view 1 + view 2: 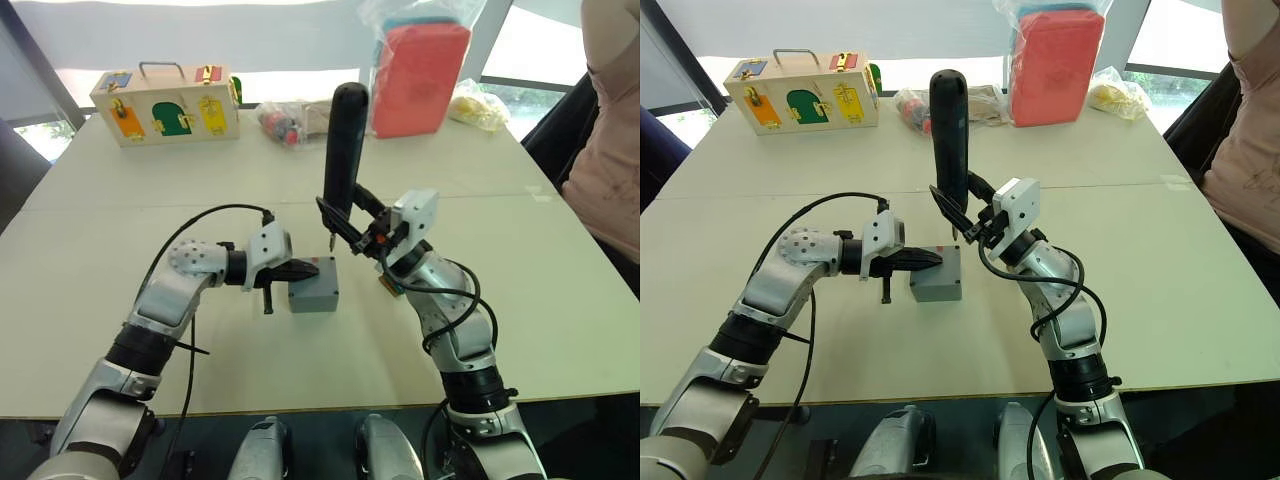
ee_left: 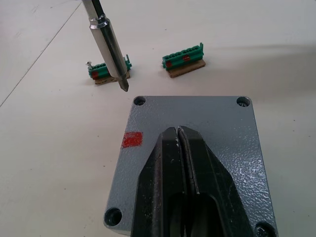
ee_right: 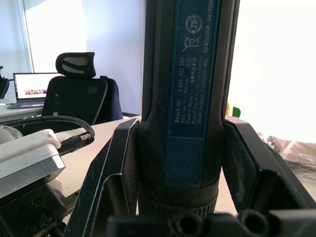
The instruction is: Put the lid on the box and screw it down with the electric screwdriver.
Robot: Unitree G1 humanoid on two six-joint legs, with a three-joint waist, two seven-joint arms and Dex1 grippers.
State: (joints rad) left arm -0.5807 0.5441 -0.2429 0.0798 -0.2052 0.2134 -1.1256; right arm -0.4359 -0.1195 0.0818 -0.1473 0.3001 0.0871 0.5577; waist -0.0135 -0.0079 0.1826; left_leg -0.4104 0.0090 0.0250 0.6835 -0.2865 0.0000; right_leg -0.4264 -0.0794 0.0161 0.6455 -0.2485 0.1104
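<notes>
The grey lid (image 2: 197, 118) lies flat on the grey box (image 1: 313, 297) in the middle of the table, its corner screw holes showing and a red mark near one edge. My left gripper (image 2: 177, 129) is shut, and its fingertips rest on top of the lid. My right gripper (image 1: 340, 215) is shut on the black electric screwdriver (image 1: 345, 140) and holds it upright. The metal bit (image 2: 116, 61) hangs just above and beside the lid's far right corner hole, not touching it.
Two green connector strips (image 2: 183, 60) lie just to the right of the box. At the table's far edge stand a wooden box with coloured doors (image 1: 165, 103), some plastic bags (image 1: 285, 120) and a red case (image 1: 420, 78). A person (image 1: 610, 150) stands at the right.
</notes>
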